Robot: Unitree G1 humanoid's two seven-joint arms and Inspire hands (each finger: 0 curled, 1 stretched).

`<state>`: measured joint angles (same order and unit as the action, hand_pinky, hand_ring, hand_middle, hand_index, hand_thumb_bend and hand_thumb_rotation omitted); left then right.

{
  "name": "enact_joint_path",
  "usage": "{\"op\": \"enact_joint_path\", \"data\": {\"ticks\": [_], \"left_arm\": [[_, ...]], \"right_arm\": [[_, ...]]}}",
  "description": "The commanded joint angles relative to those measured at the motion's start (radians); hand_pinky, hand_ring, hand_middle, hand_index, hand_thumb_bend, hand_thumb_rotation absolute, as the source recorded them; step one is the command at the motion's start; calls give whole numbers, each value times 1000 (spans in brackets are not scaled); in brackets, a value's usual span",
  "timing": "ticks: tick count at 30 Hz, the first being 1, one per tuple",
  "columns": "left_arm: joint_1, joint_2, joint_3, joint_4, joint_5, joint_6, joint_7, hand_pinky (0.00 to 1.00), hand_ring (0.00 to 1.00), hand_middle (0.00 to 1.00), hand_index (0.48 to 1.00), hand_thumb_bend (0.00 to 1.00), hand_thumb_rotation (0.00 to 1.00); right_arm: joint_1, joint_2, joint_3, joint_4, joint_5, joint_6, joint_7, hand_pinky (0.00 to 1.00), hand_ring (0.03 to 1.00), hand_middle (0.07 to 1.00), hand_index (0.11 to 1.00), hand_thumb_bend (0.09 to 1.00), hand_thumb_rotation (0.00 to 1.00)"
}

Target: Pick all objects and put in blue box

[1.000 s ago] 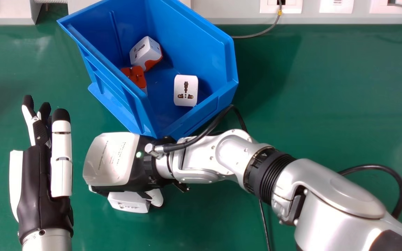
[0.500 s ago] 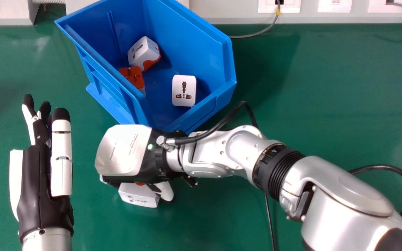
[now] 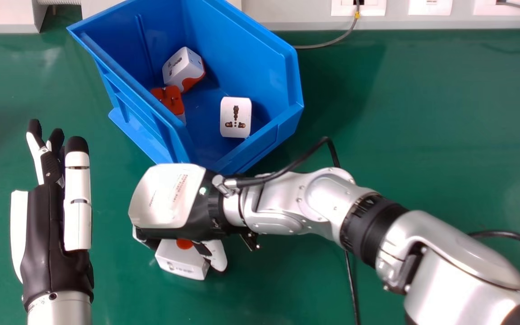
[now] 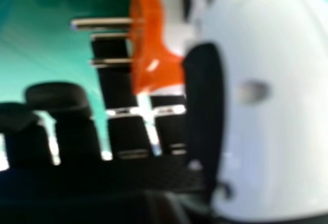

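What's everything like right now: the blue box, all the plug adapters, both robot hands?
Blue box: open-topped
Red-faced adapter: pins up
Right boxed adapter: holes toward the camera
Back boxed adapter: tilted
Held adapter: gripped, outside the box
Left hand: open, fingers straight
Right hand: closed on the held adapter

We see a green tabletop [image 3: 422, 113] with a pale panel [image 3: 287, 18] along its far edge. On the panel we see white plates [image 3: 430, 6]; from one, a grey cable [image 3: 323, 46] with a yellow band [image 3: 357, 15] curves onto the tabletop.
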<state>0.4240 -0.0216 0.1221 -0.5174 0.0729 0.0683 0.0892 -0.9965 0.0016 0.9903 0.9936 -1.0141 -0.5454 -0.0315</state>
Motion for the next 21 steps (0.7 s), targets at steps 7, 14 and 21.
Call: {"op": "enact_joint_path", "data": {"ticks": [7,14,21], "left_arm": [[-30,6,13,1,-5,18,1,1000,1000,1000,1000,337,1000],[-44,7,16,11,-2,24,2,1000,1000,1000,1000,333,1000],[-48,6,16,12,-1,25,3,1000,1000,1000,1000,330,1000]], "right_arm": [[92,-100,-75,-163,84,-119,41,41,81,159,478,517,119],[129,-131,-98,-237,92,-134,65,37,76,161,480,513,119],[191,-170,-135,-328,132,-171,115,30,70,153,481,510,117]]}}
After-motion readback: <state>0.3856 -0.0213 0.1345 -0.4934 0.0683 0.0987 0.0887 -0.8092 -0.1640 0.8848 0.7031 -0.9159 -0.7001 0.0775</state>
